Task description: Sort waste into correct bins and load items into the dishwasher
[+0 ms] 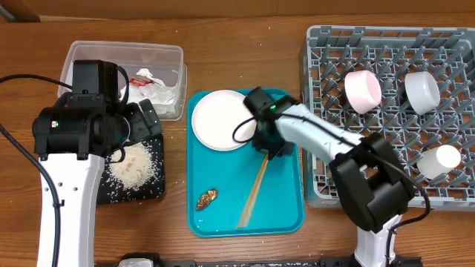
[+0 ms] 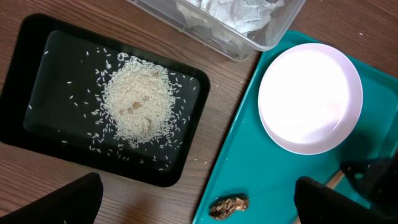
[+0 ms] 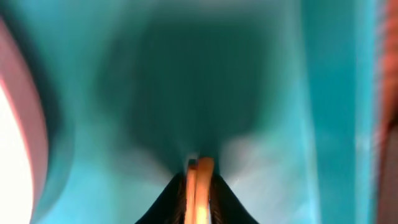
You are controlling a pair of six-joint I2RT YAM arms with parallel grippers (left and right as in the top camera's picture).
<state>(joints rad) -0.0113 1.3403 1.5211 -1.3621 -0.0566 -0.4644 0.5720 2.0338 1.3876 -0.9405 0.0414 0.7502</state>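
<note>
Chopsticks [image 1: 252, 194] pinched, R jaws (teal tray [image 1: 286, 215])

Table [image 1: 245, 22]: tub [image 1: 126, 46], black tray [image 1: 148, 191], teal tray [image 1: 282, 208], rack [image 1: 326, 111]

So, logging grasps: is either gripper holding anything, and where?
The right gripper pinches the chopsticks at their upper end, near the plate; the left gripper is open and empty.
</note>
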